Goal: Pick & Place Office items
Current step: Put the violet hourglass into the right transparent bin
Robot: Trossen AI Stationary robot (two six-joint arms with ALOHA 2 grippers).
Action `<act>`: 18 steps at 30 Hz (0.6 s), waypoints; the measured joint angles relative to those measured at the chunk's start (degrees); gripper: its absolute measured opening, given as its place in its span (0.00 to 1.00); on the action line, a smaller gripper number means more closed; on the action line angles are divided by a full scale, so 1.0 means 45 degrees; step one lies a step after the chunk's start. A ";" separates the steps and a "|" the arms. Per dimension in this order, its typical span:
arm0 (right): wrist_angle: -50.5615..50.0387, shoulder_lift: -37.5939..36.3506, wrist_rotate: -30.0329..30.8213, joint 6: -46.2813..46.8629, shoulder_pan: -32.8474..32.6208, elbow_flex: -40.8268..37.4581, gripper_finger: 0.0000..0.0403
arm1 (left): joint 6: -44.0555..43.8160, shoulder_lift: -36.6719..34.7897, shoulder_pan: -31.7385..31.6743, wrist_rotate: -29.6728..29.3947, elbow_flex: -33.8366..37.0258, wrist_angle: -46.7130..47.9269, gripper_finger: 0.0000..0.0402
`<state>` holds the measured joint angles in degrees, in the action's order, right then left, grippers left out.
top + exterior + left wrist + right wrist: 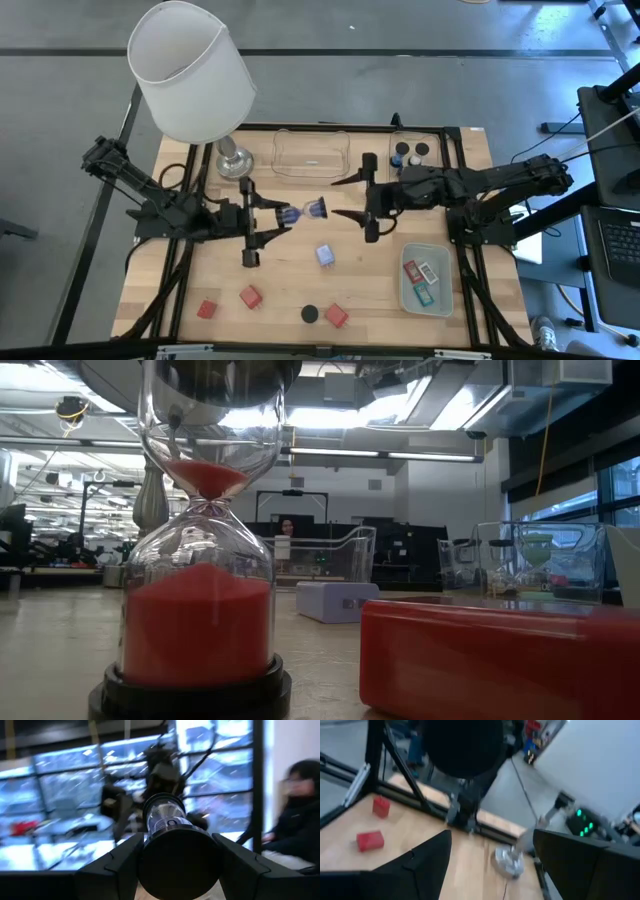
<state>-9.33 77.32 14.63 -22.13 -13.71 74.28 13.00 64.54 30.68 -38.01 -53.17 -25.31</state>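
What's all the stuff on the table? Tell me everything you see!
lamp: one, white shade, far left corner
clear trays: two, far edge
hourglasses: a few in the far right tray, one at the near edge
red blocks: three, near edge
lavender cube: one, middle
green tray: one, pale, near right
flat pieces: teal, red, white, inside it
hourglass: one more, bluish, held
left gripper: gripping the hourglass
right gripper: open, facing it
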 joint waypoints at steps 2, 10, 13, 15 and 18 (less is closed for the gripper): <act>0.0577 0.0005 -0.0238 -0.0271 -0.0009 0.0000 0.70 | 0.0134 0.0088 -0.0322 0.1090 0.0000 -0.0419 0.51; 0.2328 0.0005 -0.2384 -0.0609 -0.0011 0.0000 0.70 | 0.0145 0.0529 -0.1498 0.2688 0.0005 -0.1074 0.51; 0.2573 0.0005 -0.2647 -0.0567 -0.0007 0.0000 0.70 | -0.0111 0.0701 -0.1843 0.3192 0.0005 -0.1106 0.51; 0.2652 0.0005 -0.2791 -0.0560 -0.0007 0.0000 0.70 | -0.0289 0.0755 -0.2014 0.3445 0.0005 -0.1107 0.51; 0.2653 0.0005 -0.2918 -0.0553 -0.0007 0.0000 0.70 | -0.0445 0.0765 -0.2216 0.3613 0.0005 -0.1099 0.51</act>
<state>2.61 77.34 1.50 -24.62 -13.74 74.28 11.00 67.99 20.71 -21.75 -53.15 -30.26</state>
